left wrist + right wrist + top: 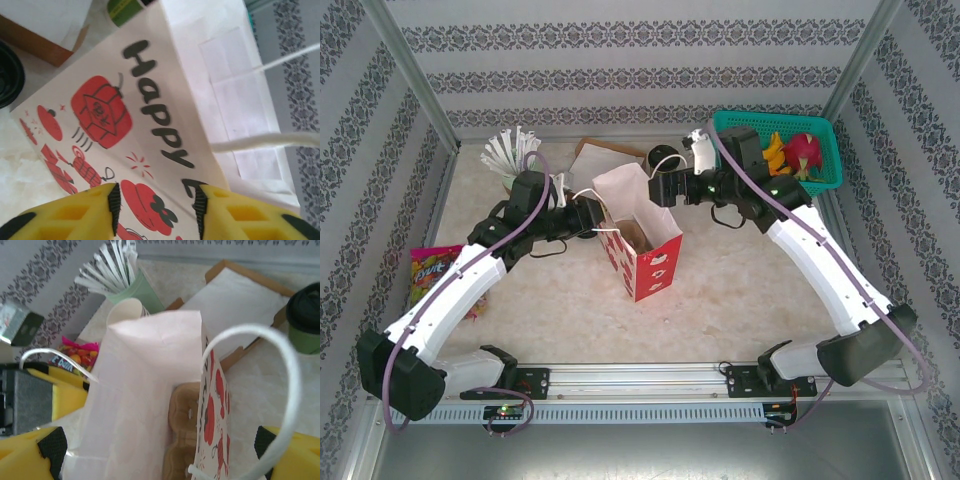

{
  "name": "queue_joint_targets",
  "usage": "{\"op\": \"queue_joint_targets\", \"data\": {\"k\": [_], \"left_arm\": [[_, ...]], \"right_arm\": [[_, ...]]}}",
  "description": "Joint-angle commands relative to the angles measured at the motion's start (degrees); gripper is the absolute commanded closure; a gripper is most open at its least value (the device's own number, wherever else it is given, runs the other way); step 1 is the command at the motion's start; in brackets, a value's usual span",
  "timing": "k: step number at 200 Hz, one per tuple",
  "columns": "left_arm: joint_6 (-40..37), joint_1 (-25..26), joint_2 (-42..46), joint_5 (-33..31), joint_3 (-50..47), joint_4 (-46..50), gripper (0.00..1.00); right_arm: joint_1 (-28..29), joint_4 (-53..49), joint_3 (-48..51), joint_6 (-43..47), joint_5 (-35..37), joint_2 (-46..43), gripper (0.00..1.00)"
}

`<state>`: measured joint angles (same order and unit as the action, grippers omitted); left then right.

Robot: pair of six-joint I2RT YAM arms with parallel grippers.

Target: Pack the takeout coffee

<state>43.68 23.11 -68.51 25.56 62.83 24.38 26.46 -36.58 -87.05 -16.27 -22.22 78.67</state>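
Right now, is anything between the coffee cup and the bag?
No object lies between the takeout coffee and the paper bag. The bag's mouth is open, but its white handle arches above the rim on the cup's side, and the open right gripper sits there too.

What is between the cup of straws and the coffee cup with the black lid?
A flat brown tray of white paper lies between the cup of straws and the coffee cup, seen in the right wrist view.
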Motion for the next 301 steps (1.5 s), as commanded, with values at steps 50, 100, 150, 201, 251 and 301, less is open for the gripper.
{"op": "queue_joint_targets", "data": {"k": [50, 100, 150, 201, 251, 301], "left_arm": [[-5.64, -0.61, 3.16, 9.23, 3.14, -4.1, 0.25], [-9.76, -0.61, 5.56, 10.09, 5.48, -4.61, 0.05], [-16.75, -0.61, 11.16, 10.21, 6.8, -9.07, 0.0], [-12.47, -0.61, 14.58, -18.88, 5.36, -10.92, 0.0], [-2.33, -0.61, 12.62, -34.92, 1.72, -6.79, 0.0], [1.62, -0.6, 9.24, -36.66, 2.88, -2.06, 0.0]], "right_arm": [[-4.04, 17.27, -0.23, -6.15, 10.63, -1.0, 0.02], [-10.33, 16.95, 3.02, -11.53, 18.43, 1.71, 0.02], [-12.92, 15.2, 1.35, -3.43, 12.63, 10.92, 0.02], [-12.92, 14.58, -6.55, -0.53, 8.68, 24.75, 0.02], [-12.8, 11.95, -16.93, 0.69, 4.46, 37.04, 0.02], [-12.24, 5.34, -28.65, 4.09, 7.97, 46.62, 0.02]]}}
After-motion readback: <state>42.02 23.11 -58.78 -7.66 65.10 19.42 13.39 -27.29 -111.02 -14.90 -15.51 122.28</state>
